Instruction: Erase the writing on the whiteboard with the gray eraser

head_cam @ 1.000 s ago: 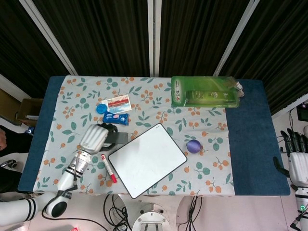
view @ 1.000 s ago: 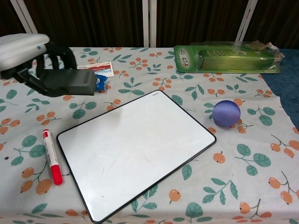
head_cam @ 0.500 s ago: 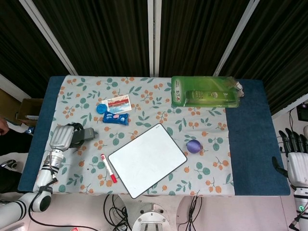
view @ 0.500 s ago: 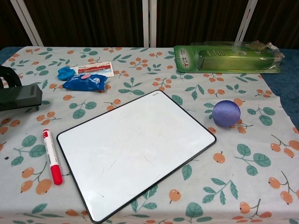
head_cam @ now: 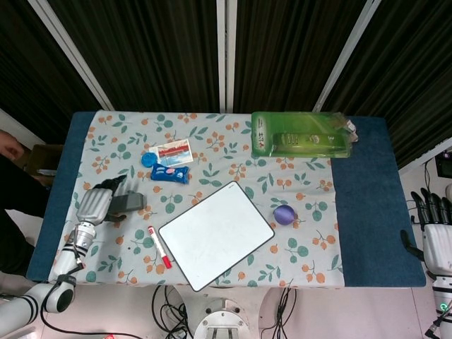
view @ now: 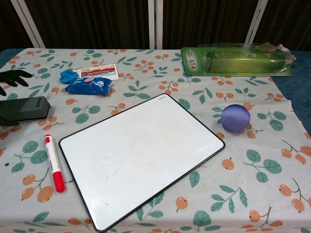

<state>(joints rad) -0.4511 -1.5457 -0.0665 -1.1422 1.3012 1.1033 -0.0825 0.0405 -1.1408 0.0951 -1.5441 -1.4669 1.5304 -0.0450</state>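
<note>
Where dark slats back it, floral tablecloth covers the table.

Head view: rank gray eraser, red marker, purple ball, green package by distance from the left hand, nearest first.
From the left hand:
1. Gray eraser, right beside the hand at the table's left edge.
2. Red marker, just left of the whiteboard.
3. Purple ball, right of the whiteboard.
4. Green package, far back right.
</note>
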